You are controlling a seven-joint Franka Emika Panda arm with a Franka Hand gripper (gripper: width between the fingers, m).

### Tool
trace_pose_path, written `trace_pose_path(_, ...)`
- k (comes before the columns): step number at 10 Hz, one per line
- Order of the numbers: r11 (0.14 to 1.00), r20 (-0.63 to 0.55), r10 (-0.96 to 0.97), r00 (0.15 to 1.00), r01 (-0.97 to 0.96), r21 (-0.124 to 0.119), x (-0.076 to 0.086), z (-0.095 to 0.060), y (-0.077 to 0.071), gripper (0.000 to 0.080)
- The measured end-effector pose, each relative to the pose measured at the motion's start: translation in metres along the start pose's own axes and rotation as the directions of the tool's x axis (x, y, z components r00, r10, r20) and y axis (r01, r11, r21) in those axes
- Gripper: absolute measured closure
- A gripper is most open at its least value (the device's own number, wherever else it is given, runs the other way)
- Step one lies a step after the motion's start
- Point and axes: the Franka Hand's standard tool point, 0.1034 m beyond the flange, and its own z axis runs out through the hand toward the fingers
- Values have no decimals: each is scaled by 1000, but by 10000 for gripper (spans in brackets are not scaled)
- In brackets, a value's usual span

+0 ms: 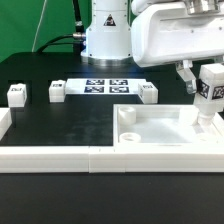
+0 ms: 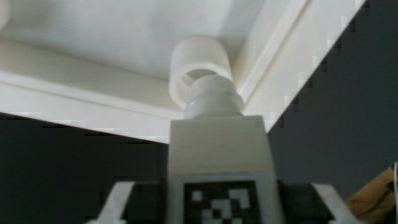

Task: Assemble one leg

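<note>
My gripper (image 1: 209, 88) is shut on a white square leg (image 1: 209, 92) with a black-and-white tag and holds it upright at the exterior view's right, over the large white tray-like piece (image 1: 160, 135). In the wrist view the leg (image 2: 221, 150) sits between my fingers (image 2: 125, 200), its round tip (image 2: 208, 88) against a corner post of the tray piece (image 2: 107, 70). Three other legs lie on the black table: one at the left (image 1: 16, 94), one beside it (image 1: 56, 91), one near the middle (image 1: 148, 92).
The marker board (image 1: 103, 85) lies at the back in front of the robot base (image 1: 106, 35). A white frame (image 1: 50, 152) runs along the table's front and left edges.
</note>
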Motion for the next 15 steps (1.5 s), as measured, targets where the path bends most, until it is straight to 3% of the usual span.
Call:
trace_pose_path(4,1000,-11,-3,1000,3,-1,-5,16,2,511)
trace_pose_path(7,1000,-41,-7,999,7,-8,-3,20,3,511)
trace_pose_path(10,1000,-32,-4,999,4,-5,-13,31,2,511)
trace_pose_path(15,1000,-57,-7,998,6,-11,-12,32,0,511)
